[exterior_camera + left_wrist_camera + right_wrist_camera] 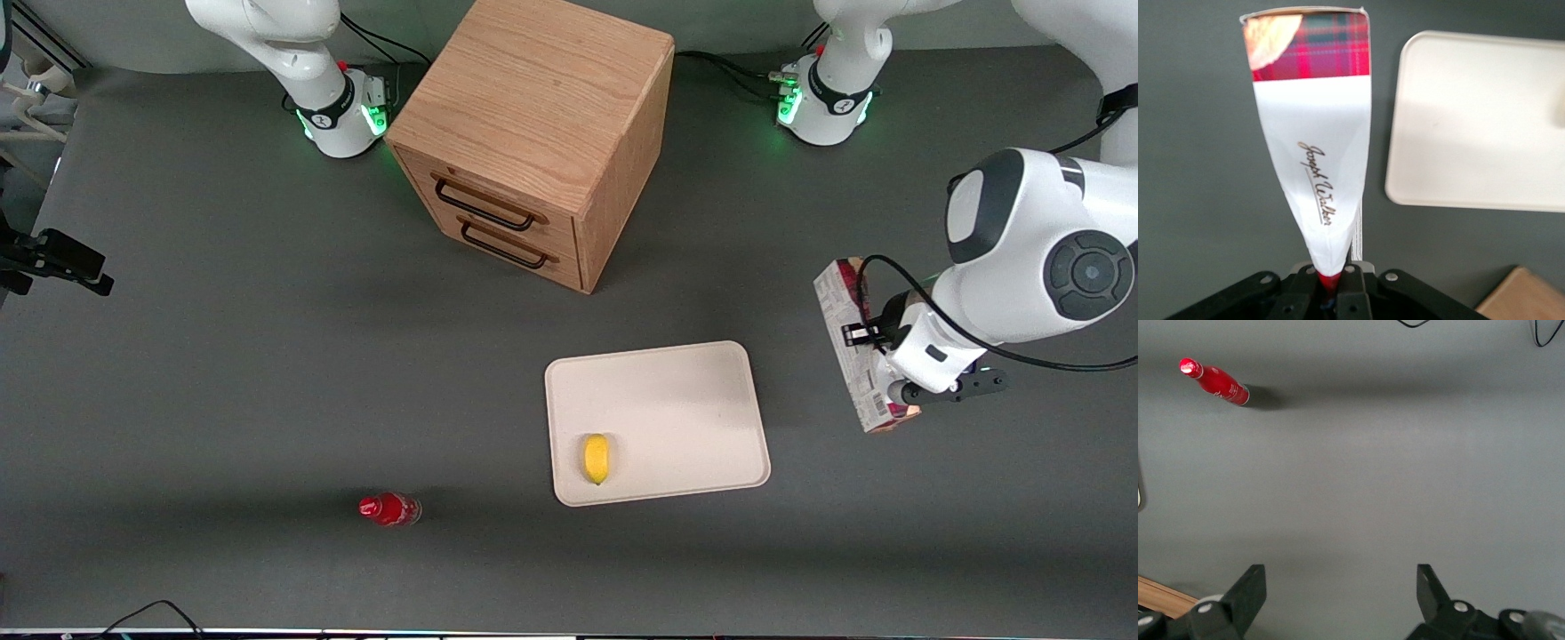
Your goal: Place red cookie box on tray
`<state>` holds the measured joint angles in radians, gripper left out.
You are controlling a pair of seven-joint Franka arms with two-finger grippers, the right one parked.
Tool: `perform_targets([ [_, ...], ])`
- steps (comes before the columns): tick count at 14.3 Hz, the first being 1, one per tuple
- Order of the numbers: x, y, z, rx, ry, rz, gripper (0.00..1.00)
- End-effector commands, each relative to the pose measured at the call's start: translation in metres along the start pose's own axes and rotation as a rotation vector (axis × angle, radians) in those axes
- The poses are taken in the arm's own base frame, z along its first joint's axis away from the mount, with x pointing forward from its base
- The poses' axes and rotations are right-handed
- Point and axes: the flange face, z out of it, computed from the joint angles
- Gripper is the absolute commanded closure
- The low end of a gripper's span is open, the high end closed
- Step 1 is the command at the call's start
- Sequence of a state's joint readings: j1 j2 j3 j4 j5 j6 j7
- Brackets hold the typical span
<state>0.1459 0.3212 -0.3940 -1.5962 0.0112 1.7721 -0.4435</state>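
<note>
My left gripper [871, 347] is shut on the red cookie box [855, 360], a long flat carton with its pale printed side facing the front camera. It holds the box on edge, toward the working arm's end of the table and apart from the tray [676, 400]. In the left wrist view the jaws [1331, 283] pinch one end of the box [1313, 153], which shows a white panel with script lettering and red tartan at its other end. The beige tray [1471, 133] lies beside the box, at a lower level.
A yellow lemon [596, 458] lies on the tray near the corner closest to the front camera. A wooden drawer cabinet [533, 133] stands farther from the camera than the tray. A small red bottle [388, 509] lies toward the parked arm's end.
</note>
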Motion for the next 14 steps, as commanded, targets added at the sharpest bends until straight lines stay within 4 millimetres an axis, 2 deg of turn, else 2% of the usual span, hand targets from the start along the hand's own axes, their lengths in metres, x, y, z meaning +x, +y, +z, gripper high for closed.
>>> perform_targets([
  [1, 0.019, 0.034, -0.001, -0.061, -0.010, -0.080, 1.00],
  [2, 0.019, 0.049, 0.016, -0.064, -0.034, -0.070, 1.00],
  [5, 0.027, 0.079, 0.074, -0.037, -0.039, -0.007, 1.00],
  [7, 0.037, 0.089, 0.119, -0.020, -0.044, 0.022, 1.00],
  [8, 0.037, 0.100, 0.140, -0.015, -0.032, 0.045, 1.00],
  [9, 0.043, 0.101, 0.156, -0.018, -0.017, 0.053, 1.00],
  [14, 0.053, 0.108, 0.200, -0.013, 0.033, 0.071, 1.00],
])
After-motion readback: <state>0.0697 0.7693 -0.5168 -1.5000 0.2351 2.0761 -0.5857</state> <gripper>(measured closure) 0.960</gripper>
